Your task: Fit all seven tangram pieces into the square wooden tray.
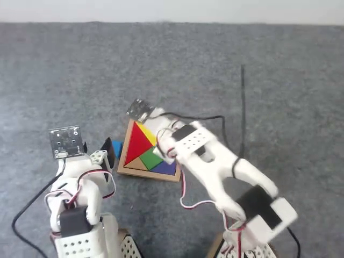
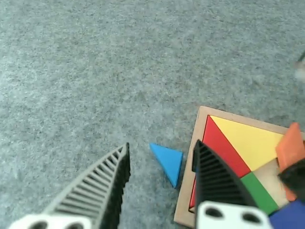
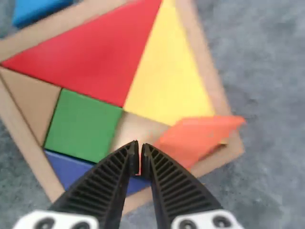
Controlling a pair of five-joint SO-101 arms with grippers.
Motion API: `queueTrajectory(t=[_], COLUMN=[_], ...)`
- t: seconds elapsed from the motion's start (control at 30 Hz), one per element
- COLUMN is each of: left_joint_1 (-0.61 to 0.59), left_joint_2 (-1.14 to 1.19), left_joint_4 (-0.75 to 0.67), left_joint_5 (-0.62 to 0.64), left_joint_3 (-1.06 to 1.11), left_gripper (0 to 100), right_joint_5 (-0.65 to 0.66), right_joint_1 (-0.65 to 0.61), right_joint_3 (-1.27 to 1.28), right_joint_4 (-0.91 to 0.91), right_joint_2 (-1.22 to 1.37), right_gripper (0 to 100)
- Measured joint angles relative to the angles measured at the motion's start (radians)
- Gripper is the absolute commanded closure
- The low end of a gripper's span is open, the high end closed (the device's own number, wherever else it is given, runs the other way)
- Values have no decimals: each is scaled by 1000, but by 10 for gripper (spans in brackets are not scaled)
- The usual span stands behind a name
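One blue triangle (image 2: 167,161) beside tray (image 2: 202,116), orange piece (image 3: 195,138) tilted

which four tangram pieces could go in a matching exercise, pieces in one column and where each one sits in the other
Pieces
1. light blue triangle
2. red triangle
3. green square
4. orange piece

Places
A. tilted over a corner of the tray, not seated
B. on the carpet, outside the tray
C. seated, sharing a long edge with the yellow triangle
D. seated, one edge against the dark blue piece

Pairs: 1-B, 2-C, 3-D, 4-A
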Motion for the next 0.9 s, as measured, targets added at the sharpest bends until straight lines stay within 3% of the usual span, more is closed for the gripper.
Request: queueTrajectory(t=[0.13,0.27,0.47,0.73,0.9], left_joint_1=[0,0,0,0,0], left_joint_2=[-5,-5,-5,-5,-5], left_joint_4=[0,0,0,-20,-23], left_joint_5=[0,0,0,0,0], left_joint_3=[0,0,0,17,17], left_gripper=[794,794,794,794,794], right_joint_5=[-29,-106,-120,-123,-123], right_joint_1=[71,77,78,92,123], right_joint_3=[46,121,129,23,-51], right_joint_4=[-28,-192,-353,-358,-199], right_joint_2=[-74,-78,18,132,132], right_gripper=[991,991,991,991,991])
